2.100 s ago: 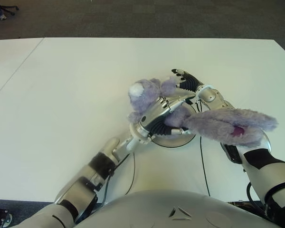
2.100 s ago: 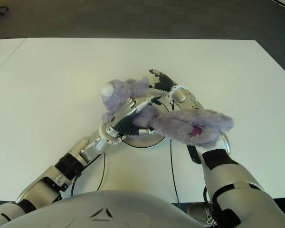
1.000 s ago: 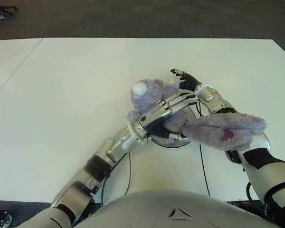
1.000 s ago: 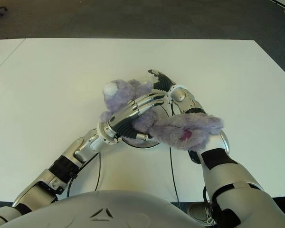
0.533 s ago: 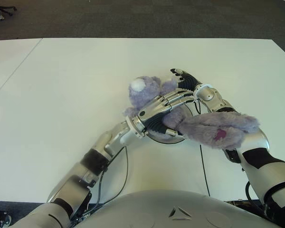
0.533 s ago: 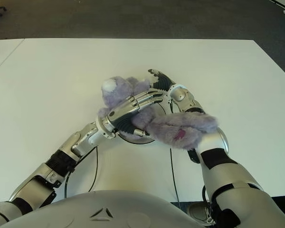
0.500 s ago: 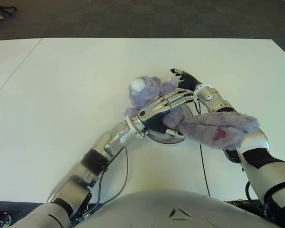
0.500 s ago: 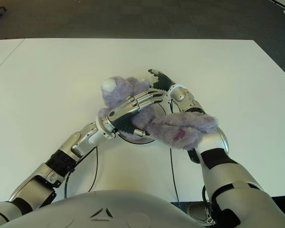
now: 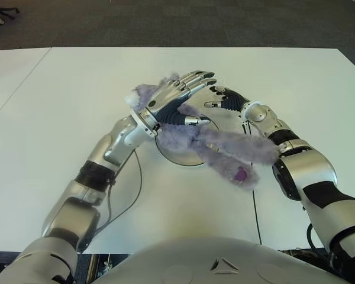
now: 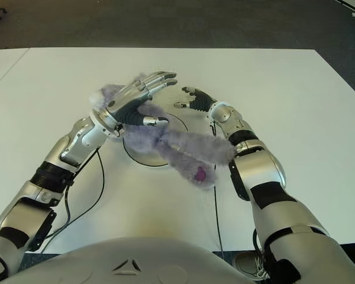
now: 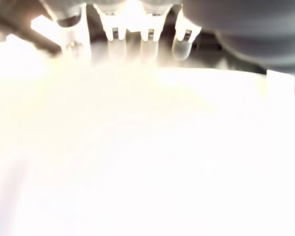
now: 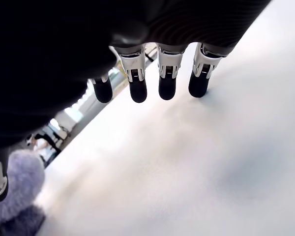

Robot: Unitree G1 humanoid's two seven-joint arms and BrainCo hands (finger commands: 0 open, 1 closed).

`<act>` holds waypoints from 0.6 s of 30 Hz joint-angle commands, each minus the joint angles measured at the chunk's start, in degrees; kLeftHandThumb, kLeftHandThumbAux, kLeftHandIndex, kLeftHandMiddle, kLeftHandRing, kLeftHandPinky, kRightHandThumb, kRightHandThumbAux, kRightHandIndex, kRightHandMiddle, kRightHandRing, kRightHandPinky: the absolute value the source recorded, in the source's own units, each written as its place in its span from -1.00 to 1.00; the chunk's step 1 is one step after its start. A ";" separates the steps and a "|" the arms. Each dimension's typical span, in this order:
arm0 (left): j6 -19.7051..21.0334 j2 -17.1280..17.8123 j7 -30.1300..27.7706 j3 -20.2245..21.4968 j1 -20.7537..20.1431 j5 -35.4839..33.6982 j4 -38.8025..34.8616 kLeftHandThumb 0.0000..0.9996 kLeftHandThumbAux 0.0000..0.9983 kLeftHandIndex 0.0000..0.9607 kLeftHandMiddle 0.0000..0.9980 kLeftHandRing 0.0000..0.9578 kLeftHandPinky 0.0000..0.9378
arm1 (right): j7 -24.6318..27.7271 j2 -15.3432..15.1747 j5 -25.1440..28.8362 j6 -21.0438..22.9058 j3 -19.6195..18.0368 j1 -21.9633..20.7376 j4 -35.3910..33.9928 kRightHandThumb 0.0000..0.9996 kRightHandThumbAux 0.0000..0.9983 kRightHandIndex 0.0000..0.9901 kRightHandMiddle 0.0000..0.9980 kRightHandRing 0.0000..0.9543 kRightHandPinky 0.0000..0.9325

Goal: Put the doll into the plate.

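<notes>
Left hand [image 9: 176,100]: fingers extended, holding nothing, above doll's 11 o'clock end.
Right hand [image 9: 225,100]: fingers spread, empty.
Doll [image 9: 219,151]: lying across plate [image 9: 180,155].

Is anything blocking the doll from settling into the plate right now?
Nothing visible does. The doll already lies across the plate, one end trailing past the rim onto the table. The left hand hovers open over its far end; the right hand is open beside it.

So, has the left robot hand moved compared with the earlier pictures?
Yes. The left robot hand has shifted toward the table's far edge and to the robot's left, now open above the doll at the plate's far rim.
</notes>
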 commanded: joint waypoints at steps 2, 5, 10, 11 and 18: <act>-3.62 -1.15 0.55 -1.40 -0.01 0.30 0.55 -0.65 -0.74 -1.00 -1.00 -1.00 -1.00 | 2.07 3.69 -2.18 3.15 1.93 4.24 2.49 -0.76 -0.10 -1.00 -1.00 -1.00 -1.00; -4.90 -0.99 -0.28 -1.56 0.30 0.37 -0.29 -0.64 -0.76 -1.00 -1.00 -1.00 -1.00 | 2.11 3.52 -2.10 2.94 1.81 4.08 2.36 -0.76 -0.11 -1.00 -1.00 -1.00 -1.00; -6.29 -0.24 -3.27 -2.07 0.56 -0.98 -1.82 -0.63 -0.77 -1.00 -1.00 -1.00 -1.00 | 1.52 3.16 -1.62 1.83 1.28 4.26 2.15 -0.72 -0.10 -1.00 -1.00 -1.00 -1.00; -6.36 0.08 -4.58 -2.25 0.40 -1.85 -2.18 -0.61 -0.78 -1.00 -1.00 -1.00 -1.00 | 1.42 3.12 -1.28 1.38 0.94 4.45 2.08 -0.70 -0.08 -1.00 -1.00 -1.00 -1.00; -6.28 0.95 -10.21 -2.58 0.00 -5.82 -3.69 -0.58 -0.79 -1.00 -1.00 -1.00 -1.00 | 0.82 3.49 -0.71 0.53 0.19 5.01 2.10 -0.63 -0.03 -1.00 -1.00 -1.00 -1.00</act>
